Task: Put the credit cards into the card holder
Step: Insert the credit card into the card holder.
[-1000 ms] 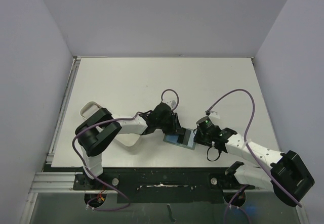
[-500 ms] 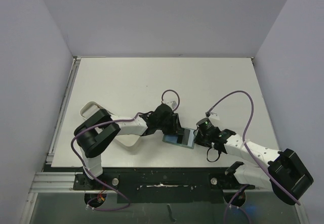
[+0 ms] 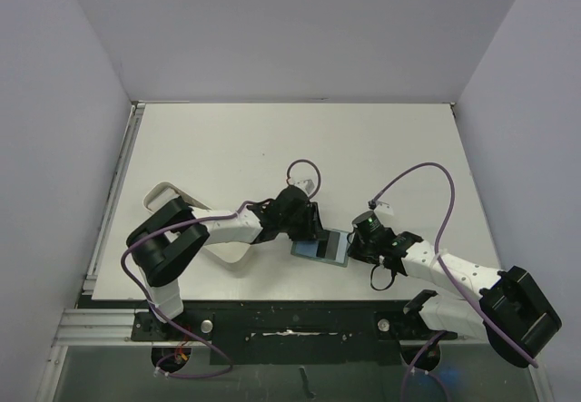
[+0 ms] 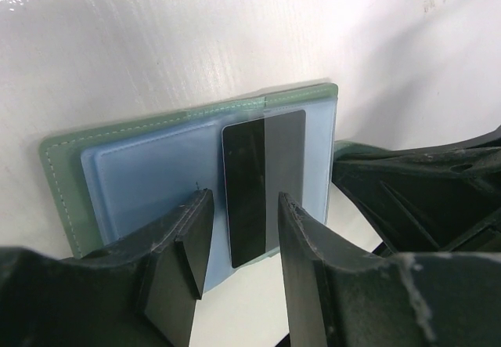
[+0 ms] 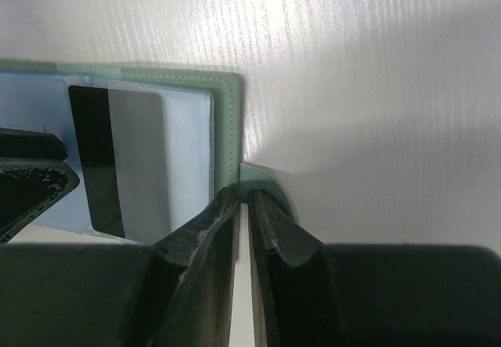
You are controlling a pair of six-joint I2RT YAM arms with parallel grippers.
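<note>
Sage-green holder [image 4: 141,182] lies open at 5 o'clock on the table [image 3: 272,148], my right gripper [image 5: 243,194] pinched on its 3 o'clock edge, my left gripper [image 4: 244,198] part-open astride one dark card [image 4: 262,175], apparently only half seated; I see no others.

The table [image 3: 227,139] is viewed steeply downward from a fixed position high above and behind the arm bases [image 3: 171,304], whereas the open card holder [image 4: 141,175], shared by all three views, is framed at close range from opposite sides by the wrist cameras
</note>
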